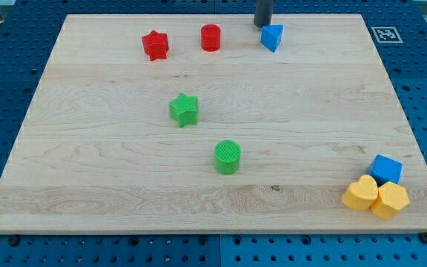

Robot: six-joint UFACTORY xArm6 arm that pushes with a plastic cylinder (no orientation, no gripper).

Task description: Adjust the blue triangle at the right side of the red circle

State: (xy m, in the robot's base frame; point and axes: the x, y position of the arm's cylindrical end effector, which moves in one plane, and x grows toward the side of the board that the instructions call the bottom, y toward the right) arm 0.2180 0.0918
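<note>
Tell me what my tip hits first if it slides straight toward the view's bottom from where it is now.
Most likely the blue triangle: my tip sits just above and slightly left of it, nearly touching. It may only clip the triangle's left edge; depth is hard to judge. The red circle lies well off to the left, out of that line.

Robot body visible only as a short, dark grey cylindrical rod; my tip (pixel 262 25) appears blunt, surface markings indiscernible.
</note>
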